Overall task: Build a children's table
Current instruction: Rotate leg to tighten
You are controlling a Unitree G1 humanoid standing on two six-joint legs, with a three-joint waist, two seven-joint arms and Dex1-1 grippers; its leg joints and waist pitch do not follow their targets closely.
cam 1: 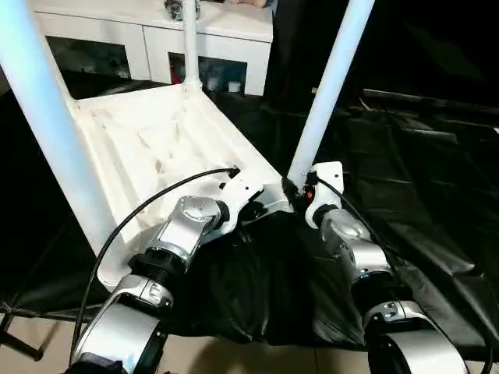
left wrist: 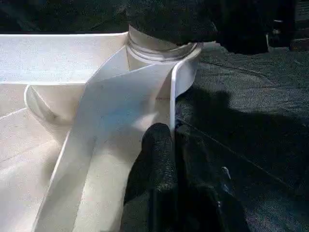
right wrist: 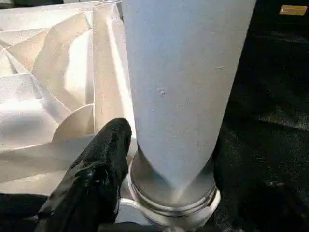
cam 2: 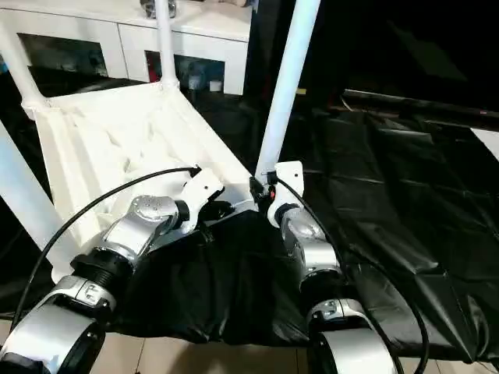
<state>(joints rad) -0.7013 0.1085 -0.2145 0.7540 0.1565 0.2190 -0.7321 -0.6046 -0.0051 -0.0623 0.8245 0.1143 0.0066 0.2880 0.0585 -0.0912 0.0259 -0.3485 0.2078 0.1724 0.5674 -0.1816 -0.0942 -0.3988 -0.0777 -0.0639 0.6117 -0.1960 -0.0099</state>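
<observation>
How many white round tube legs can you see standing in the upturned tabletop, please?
4 white tube legs, one per corner: near left, far left, far right, near right.

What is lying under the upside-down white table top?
Under the table top lies a black sheet, spread out past its near edge and to the robot's right. What is beneath the sheet, and the part under the top itself, is covered and cannot be seen.

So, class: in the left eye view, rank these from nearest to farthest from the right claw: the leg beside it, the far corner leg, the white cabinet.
1. Leg, right at the right claw.
2. Far corner leg, across the tabletop.
3. White cabinet, behind that.
</observation>
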